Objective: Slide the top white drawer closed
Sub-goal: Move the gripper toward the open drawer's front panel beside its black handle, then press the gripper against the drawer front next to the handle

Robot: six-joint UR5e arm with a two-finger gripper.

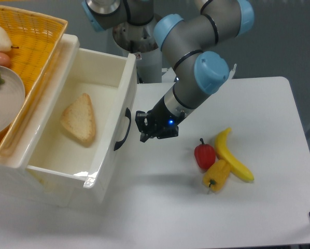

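Observation:
The top white drawer (113,155) stands pulled out toward the right, open, with a wedge of bread (80,119) lying inside. Its curved black handle (123,130) is on the front face. My gripper (143,128) hangs just right of the handle, a small gap away from it, fingers pointing at the drawer front. The fingers look close together with nothing between them. The lower drawer is hidden under the top one.
A yellow wicker basket (38,31) with a plate and fruit sits on top of the cabinet at the left. A red pepper (205,154), a yellow pepper (216,176) and a banana (231,155) lie on the white table to the right of my gripper.

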